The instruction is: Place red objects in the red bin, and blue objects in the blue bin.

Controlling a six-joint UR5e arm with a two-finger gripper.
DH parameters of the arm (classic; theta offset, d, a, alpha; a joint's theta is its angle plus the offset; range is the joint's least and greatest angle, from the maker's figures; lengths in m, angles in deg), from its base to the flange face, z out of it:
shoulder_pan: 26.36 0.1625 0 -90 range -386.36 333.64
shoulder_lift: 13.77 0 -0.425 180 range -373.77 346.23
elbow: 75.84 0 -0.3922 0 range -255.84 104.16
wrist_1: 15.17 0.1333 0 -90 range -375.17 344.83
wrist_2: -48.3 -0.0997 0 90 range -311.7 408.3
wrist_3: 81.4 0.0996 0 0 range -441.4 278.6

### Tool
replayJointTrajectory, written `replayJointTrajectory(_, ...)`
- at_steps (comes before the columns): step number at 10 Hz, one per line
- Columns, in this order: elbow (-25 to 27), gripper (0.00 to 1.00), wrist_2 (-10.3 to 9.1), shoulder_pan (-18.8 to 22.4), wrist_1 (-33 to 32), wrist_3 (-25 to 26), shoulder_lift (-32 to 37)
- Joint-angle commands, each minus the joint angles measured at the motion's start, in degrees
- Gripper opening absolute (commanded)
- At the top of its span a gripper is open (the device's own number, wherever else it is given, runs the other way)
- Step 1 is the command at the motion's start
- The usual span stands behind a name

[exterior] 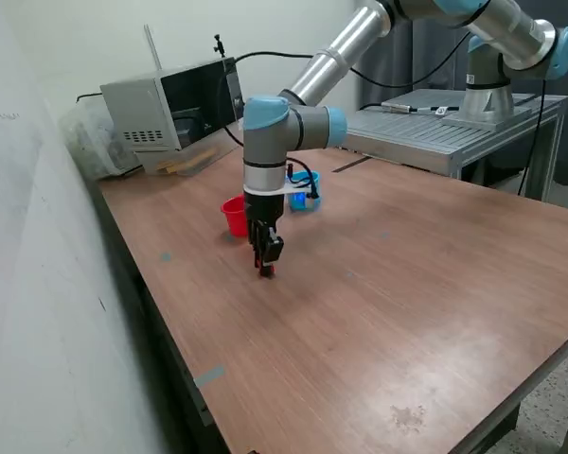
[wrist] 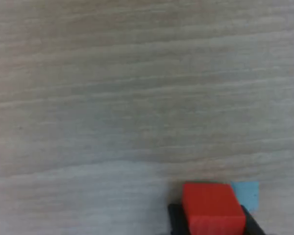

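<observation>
Gripper (exterior: 266, 265) pinching small plain red cube (wrist: 212, 208) low over wooden desk (exterior: 407, 284), just beside round red plastic cup (exterior: 234, 216).

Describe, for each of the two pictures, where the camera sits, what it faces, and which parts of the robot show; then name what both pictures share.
Exterior view: off the arm, high above a table corner, looking down across it at the red cup, the blue cup and the arm with its claw lowered to the tabletop.
Wrist view: on the wrist, looking almost straight down at the wood; only dark claw parts show at the frame's edge, around a red cube beside a light-blue patch.
Shared: the claw, the red cube and the table.
</observation>
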Motion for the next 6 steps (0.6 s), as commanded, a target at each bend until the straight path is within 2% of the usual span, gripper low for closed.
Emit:
replayJointTrajectory(1, 0.6, 0.0, 0.26, -0.1, 0.5, -2.1, 3.6)
replayJointTrajectory(3, 1.8, 0.0, 0.53, -1.7, 2.6, -3.3, 9.7)
replayJointTrajectory(6, 7.2, 0.0, 0.53, -9.7, 2.7, -4.8, 14.1)
